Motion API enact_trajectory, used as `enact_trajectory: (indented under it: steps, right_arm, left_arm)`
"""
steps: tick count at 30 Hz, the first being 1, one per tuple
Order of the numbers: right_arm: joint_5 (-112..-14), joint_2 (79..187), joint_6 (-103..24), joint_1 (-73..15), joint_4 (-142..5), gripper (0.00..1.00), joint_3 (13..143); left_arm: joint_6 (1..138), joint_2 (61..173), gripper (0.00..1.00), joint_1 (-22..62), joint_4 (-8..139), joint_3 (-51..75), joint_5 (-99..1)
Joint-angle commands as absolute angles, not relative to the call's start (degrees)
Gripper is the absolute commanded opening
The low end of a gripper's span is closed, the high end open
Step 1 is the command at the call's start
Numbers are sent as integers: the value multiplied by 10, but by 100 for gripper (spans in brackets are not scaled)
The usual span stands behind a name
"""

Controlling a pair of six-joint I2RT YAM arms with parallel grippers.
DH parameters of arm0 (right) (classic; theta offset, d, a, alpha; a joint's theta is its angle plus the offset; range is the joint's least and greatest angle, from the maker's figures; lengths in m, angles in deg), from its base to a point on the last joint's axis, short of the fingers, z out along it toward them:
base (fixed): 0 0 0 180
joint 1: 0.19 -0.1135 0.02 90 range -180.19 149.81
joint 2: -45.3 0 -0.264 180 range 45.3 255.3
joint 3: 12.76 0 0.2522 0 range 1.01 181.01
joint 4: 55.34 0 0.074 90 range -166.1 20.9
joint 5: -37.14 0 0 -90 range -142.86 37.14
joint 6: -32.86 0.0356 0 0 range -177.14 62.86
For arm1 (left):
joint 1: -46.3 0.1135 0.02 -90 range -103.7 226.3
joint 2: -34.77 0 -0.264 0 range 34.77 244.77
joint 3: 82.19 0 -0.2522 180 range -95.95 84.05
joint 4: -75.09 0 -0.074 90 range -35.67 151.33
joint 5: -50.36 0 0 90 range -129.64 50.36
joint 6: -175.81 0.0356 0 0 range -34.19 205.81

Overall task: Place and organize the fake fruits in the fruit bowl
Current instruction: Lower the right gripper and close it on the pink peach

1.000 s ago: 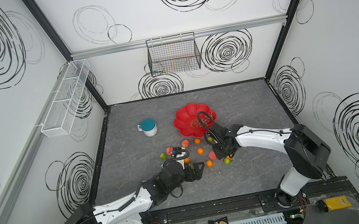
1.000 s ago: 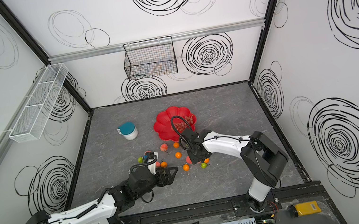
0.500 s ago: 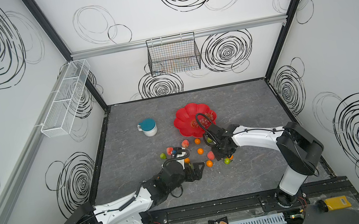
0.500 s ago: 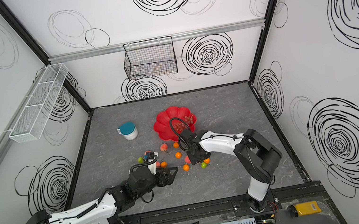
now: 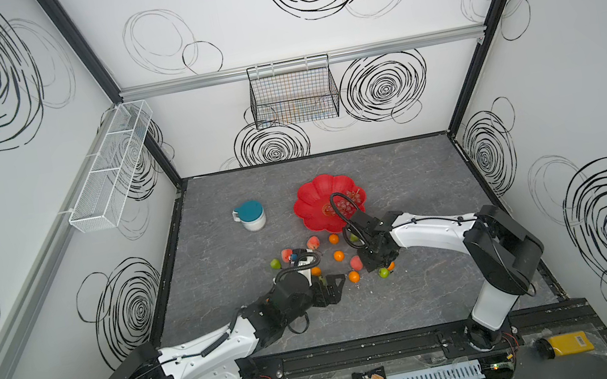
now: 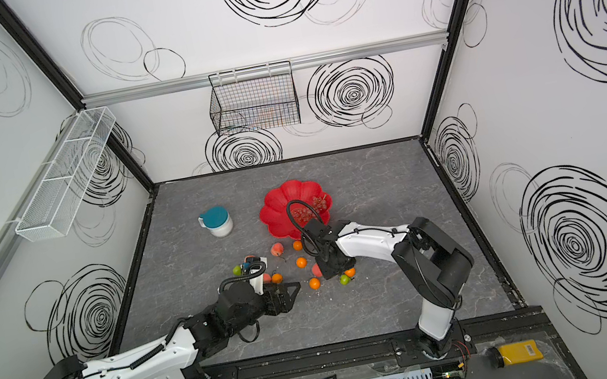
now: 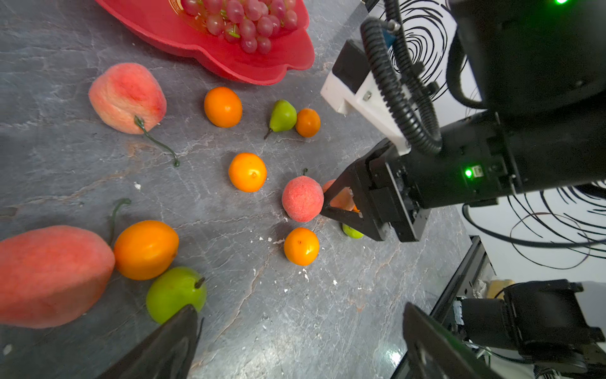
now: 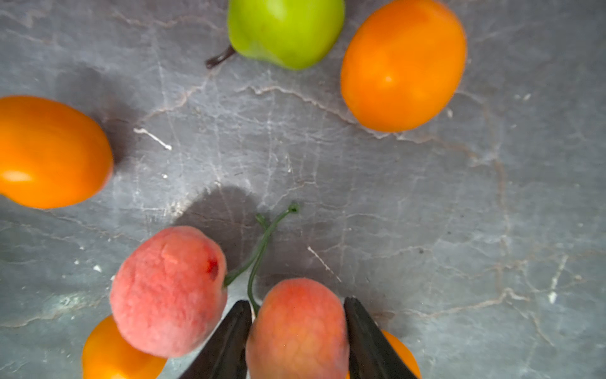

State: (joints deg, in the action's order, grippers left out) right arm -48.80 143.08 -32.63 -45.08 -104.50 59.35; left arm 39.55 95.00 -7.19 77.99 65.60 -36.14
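Just outside the fruit bowl point(image 5: 309, 198), at the tabletop point(image 5: 417, 293): right hand point(image 8: 296, 302) closing on one peach point(image 8: 296, 338); left hand point(image 7: 300, 310) spread wide, empty. Grape bunch point(image 5: 347, 204) lies inside bowl; oranges point(image 5: 338, 255), pears point(image 5: 275, 264) loose outside.

White mug with teal lid point(image 5: 250, 217) stands beyond the left claw point(image 5: 337, 288), leftward; black wire basket point(image 5: 293, 93) hangs far beyond it.
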Motion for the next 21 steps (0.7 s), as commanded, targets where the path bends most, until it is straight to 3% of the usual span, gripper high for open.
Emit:
enact_trajectory:
  steps: [1, 21]
  right_arm:
    - [-474, 1409, -313, -451, -1056, 47, 595]
    - [-498, 1311, -293, -439, -1069, 42, 590]
  left_arm:
    - [413, 952, 100, -67, 798, 635, -352]
    - [461, 1005, 100, -31, 775, 548, -361]
